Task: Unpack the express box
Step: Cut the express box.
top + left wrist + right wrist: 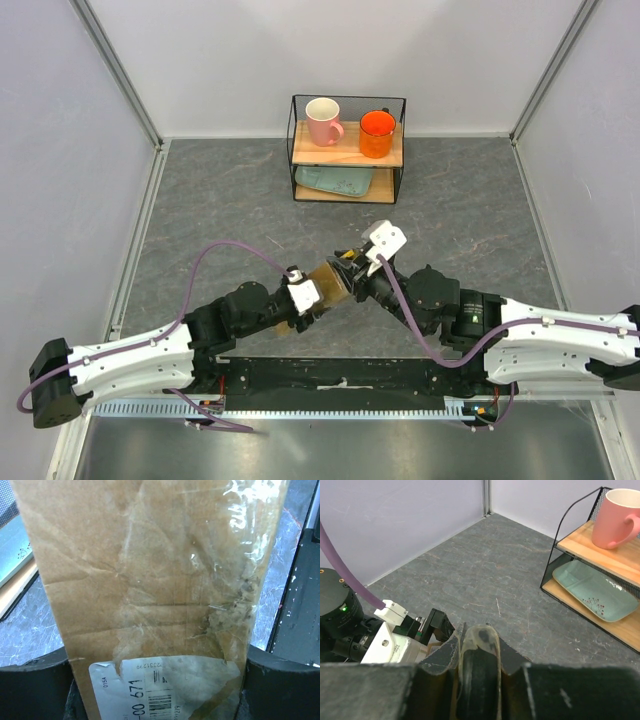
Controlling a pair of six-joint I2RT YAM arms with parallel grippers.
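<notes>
The express box [328, 283] is a brown cardboard parcel held above the table by my left arm. In the left wrist view it [150, 580] fills the frame, wrinkled and covered with clear tape, with a torn white label [150, 690] at the bottom. My left gripper [157, 680] is shut on the box, one dark finger [35, 685] on each side. My right gripper [479, 652] is shut on a small yellow-and-black tool, seen end-on between its fingers [440, 652]. In the top view the left gripper [308, 295] and right gripper [355, 270] meet at the box.
A black wire shelf [295, 150] stands at the back centre. It holds a pink mug [323, 121] and an orange mug [377, 134] on top, and a teal plate [335, 181] below. Grey walls enclose the table on three sides.
</notes>
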